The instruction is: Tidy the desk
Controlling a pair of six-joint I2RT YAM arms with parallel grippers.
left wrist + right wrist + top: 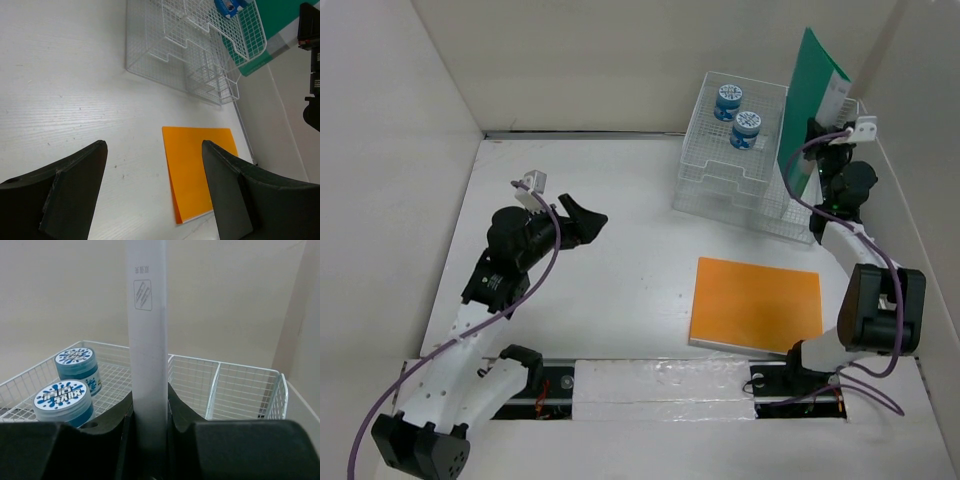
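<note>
**Right fingers clamped on green folder, left fingers spread and holding nothing**

- Right fingers (pixel 184 415): closed tight on the pale edge of the green folder (pixel 812 90). The edge runs straight up between them, touching both. The folder stands upright, in the right side of the wire rack (pixel 720 187).
- Left fingers (pixel 75 185): wide apart, nothing between them, nothing touched. They hang above the bare left-centre of the desk (pixel 600 300).
- Desk: the white top spans the whole floor of the enclosure. The rack sits at its far right; an orange sheet (pixel 757 303) lies flat near the front right, well apart from the left fingers.
- Only the top view shows both arms and the folder's green face.
- Only the right wrist view shows the clamp itself. It also shows two blue-lidded jars (pixel 64 401) side by side in the rack's left compartment, and a printed mark high on the folder edge.
- Left wrist view: the gap between its fingers frames the orange sheet, with the rack beyond and a green corner behind the mesh.
</note>
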